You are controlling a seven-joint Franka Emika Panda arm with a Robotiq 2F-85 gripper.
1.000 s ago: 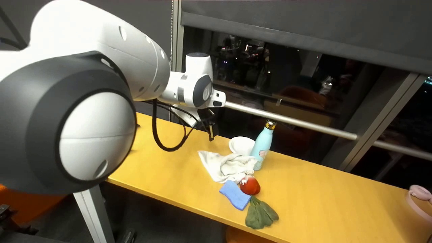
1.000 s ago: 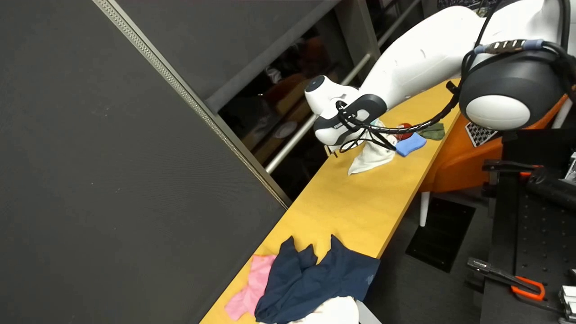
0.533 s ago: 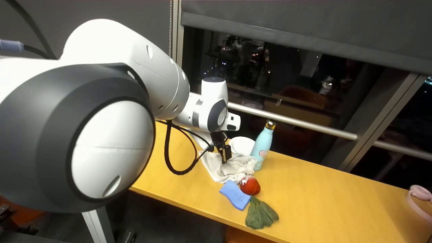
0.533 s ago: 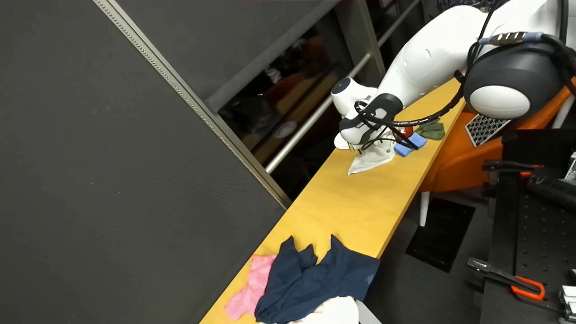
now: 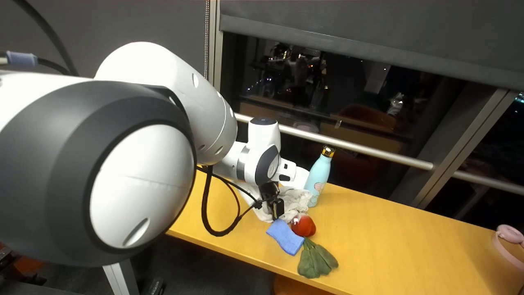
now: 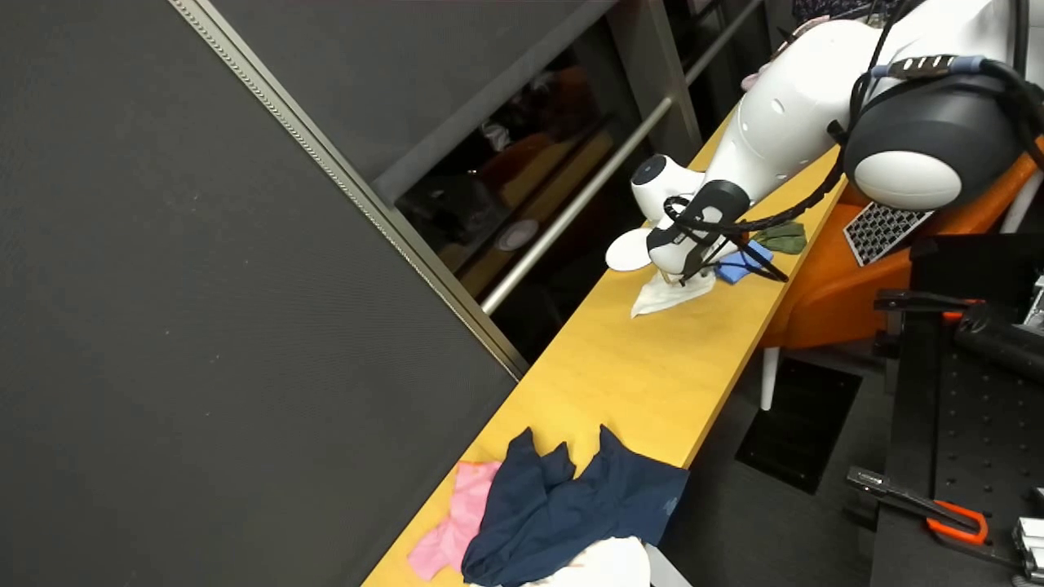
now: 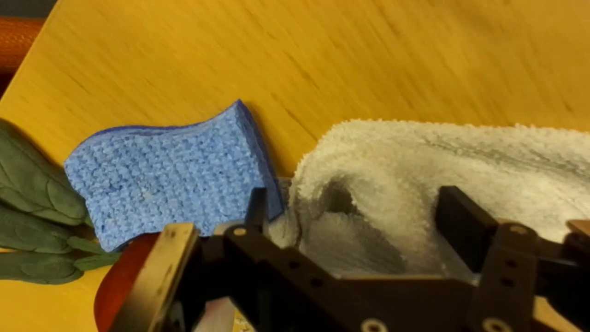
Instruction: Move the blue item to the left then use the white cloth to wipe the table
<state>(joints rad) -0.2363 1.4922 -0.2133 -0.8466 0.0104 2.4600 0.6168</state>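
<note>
The blue sponge (image 5: 285,237) lies on the table (image 5: 389,237); it also shows in an exterior view (image 6: 740,262) and at left in the wrist view (image 7: 170,180). The crumpled white cloth (image 5: 297,200) lies beside it, in an exterior view (image 6: 673,295) and the wrist view (image 7: 484,161). My gripper (image 7: 355,200) is open and low over the cloth, with a fold of it between the fingers. The left finger overlaps the sponge's near corner in the wrist view. Whether the fingers touch the cloth I cannot tell. In an exterior view the gripper (image 5: 277,209) hides part of the cloth.
A red item (image 5: 304,226) and green leaves (image 5: 316,260) lie against the sponge. A light blue bottle (image 5: 319,174) and a white plate (image 6: 628,250) stand behind the cloth. Dark blue clothing (image 6: 571,505) and a pink cloth (image 6: 457,518) lie at the table's other end.
The arm has moved down and toward the sponge, from behind the cloth to low over it. The cloth, sponge and other objects show no clear movement.
</note>
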